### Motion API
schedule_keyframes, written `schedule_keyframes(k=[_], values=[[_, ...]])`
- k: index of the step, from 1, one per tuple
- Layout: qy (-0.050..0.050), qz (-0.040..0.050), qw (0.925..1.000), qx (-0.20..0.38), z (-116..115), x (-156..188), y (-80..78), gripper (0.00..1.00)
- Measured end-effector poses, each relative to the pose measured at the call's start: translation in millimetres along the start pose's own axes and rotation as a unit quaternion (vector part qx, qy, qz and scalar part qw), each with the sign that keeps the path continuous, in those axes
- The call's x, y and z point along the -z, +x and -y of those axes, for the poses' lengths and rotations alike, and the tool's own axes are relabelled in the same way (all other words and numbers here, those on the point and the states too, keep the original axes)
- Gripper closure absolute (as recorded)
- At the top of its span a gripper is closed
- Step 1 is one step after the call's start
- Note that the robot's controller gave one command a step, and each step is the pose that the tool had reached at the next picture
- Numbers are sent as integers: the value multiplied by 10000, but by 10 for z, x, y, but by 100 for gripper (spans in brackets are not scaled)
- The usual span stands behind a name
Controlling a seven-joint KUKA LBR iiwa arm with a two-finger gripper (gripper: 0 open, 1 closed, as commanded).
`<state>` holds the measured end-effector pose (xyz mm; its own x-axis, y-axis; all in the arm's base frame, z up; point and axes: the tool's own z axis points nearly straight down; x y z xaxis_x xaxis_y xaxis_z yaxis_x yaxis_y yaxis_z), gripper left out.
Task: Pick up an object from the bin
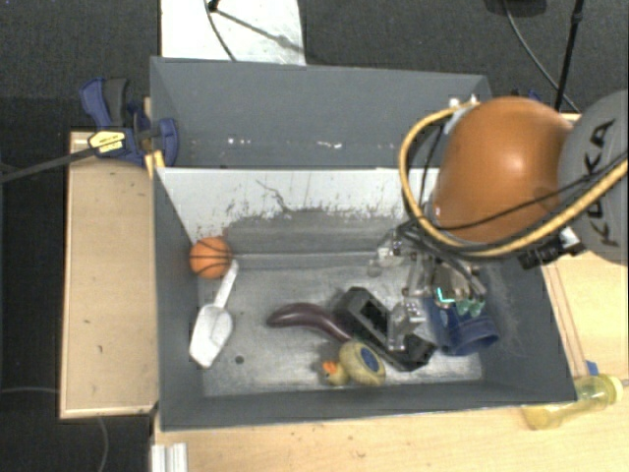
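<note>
1. Camera view, where things lie: the gripper is low in the right half of the bin, between a black block and a blue cup, close to both.
2. Camera view, grip: I cannot tell whether the gripper is spread or closed, and nothing can be seen clamped in it.
3. Camera view, the rest: a toy duck lies just in front, a purple piece lies left of the block, and a white scoop and an orange ball lie well apart at the left.
4. Progress, as I judge it: the descent looks done, while the grasp and the lift out are left.
</note>
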<state>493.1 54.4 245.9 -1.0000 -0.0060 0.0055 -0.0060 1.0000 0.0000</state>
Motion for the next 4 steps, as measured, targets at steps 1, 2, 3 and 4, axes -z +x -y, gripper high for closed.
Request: schedule_keyframes(k=[1,2,3,4], values=[[-4,41,10000,-11,3,38,-15,0],[-3,72,9996,290,-10,-431,-51,0],[25,280,9943,1025,-185,-1565,-425,100],[19,285,9945,1011,-183,-1597,-414,100]])
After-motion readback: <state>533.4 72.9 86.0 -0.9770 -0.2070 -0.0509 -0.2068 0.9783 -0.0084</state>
